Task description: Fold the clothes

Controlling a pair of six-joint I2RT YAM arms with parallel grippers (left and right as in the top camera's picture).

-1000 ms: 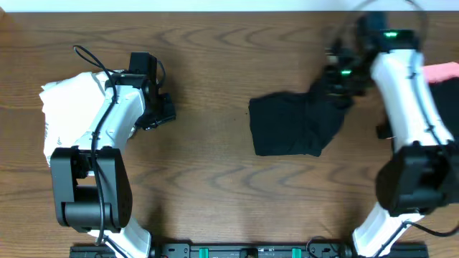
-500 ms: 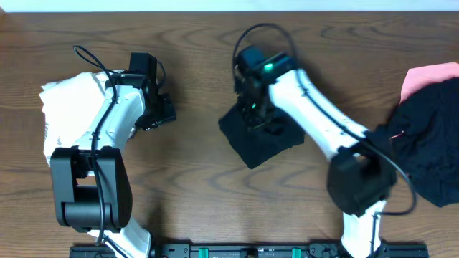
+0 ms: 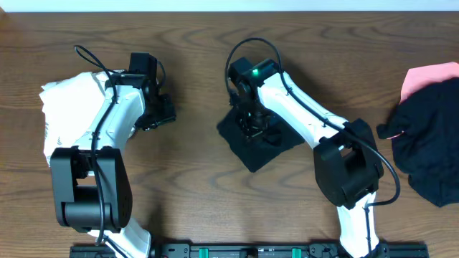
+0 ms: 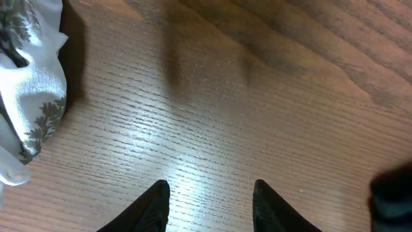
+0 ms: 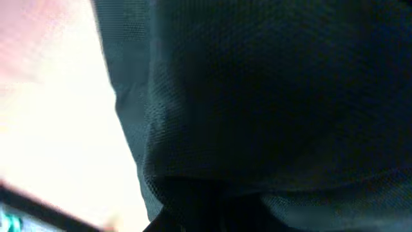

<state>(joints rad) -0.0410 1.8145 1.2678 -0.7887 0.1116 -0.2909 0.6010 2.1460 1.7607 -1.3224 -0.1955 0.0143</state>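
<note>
One folded black shirt [image 3: 249,153] lies as a compact, skewed bundle at the middle of the wooden table [image 3: 193,43]. The right gripper [image 3: 252,125] is down on it with its jaws together, seemingly pinching the cloth, though its wrist view is mostly dark fabric. The left gripper [image 4: 209,203] hangs over bare wood, fingers apart and empty. Most of the work appears to remain: a heap of black garments [image 3: 430,143] with a pink piece [image 3: 430,75] under it sits unfolded at the right edge, and a crumpled white, leaf-printed garment [image 3: 68,100] at the left. The tabletop is dark brown with visible grain, and of the room only a pale strip beyond the far edge shows.
</note>
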